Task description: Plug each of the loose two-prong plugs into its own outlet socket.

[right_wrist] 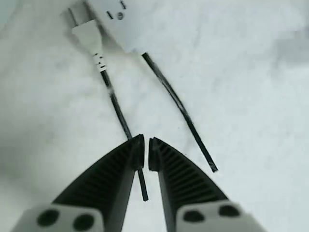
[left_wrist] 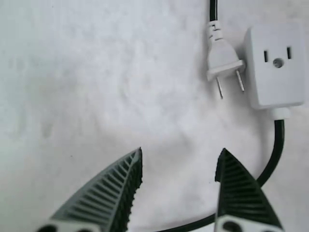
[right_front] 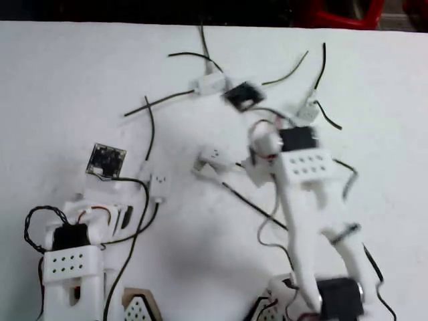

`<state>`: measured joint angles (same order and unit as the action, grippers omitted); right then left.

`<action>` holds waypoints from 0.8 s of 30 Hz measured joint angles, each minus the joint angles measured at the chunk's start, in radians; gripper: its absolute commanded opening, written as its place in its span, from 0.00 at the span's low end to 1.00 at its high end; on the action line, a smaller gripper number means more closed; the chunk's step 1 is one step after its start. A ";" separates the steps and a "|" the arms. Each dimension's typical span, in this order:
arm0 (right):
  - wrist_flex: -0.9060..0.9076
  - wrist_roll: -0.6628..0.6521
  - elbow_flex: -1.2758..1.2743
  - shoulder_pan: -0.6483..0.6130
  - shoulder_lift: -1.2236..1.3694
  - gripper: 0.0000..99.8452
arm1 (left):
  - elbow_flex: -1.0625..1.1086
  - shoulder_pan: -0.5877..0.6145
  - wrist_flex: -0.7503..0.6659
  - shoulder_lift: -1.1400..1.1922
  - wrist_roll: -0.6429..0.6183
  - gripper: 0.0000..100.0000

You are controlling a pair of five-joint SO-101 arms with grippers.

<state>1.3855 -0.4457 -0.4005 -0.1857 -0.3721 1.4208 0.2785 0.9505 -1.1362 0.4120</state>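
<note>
Black ribbed fingers of the left gripper are spread wide over bare white table, holding nothing. High view: left arm is folded low at the near left corner. Right arm is stretched from the near edge out to mid-table.

Right gripper has its fingers pressed almost together, holding nothing, over a thin black cord. The cord's cut end sticks out just behind the fingertips.

Left wrist view, past the open fingers: white plug lies flat right against the side of a white socket block. Its long axis is parallel to the block, its two prongs point back at the gripper and its cord runs away. The block's face is up, and its thick socket cable curves round behind one finger.

Right wrist view, farther along that cord: second plug, prongs pointing away from the gripper, just beside a second socket. That socket's own lead runs roughly parallel to the plug's cord.

The high view adds more white pieces with short black leads at the far side, too blurred to tell plug from socket. A red object sits past the table's far edge.
</note>
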 measured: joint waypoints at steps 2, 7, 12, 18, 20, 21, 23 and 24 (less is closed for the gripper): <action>0.002 0.032 -0.006 0.037 -0.048 0.02 | 0.000 0.000 0.000 0.000 0.000 0.25; 0.002 0.098 -0.066 0.018 -0.072 0.13 | 0.000 0.000 0.000 0.000 0.000 0.25; -0.086 0.163 -0.184 -0.124 -0.072 0.20 | 0.000 0.000 0.000 0.000 0.000 0.25; -0.295 0.224 -0.270 -0.341 -0.058 0.18 | 0.000 0.000 0.000 0.000 0.000 0.25; -0.338 0.226 -0.270 -0.385 -0.011 0.18 | 0.000 0.000 0.000 0.000 0.000 0.25; -0.354 0.226 -0.269 -0.399 0.023 0.18 | 0.000 0.000 0.000 0.000 0.000 0.25; -0.370 0.227 -0.245 -0.408 0.103 0.18 | 0.000 0.000 0.000 0.000 0.000 0.25; -0.373 0.227 -0.224 -0.408 0.143 0.18 | 0.000 0.000 0.000 0.000 0.000 0.25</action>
<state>1.0127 -0.2186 -0.6245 -0.5938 -0.2294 1.4208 0.2785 0.9505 -1.1362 0.4120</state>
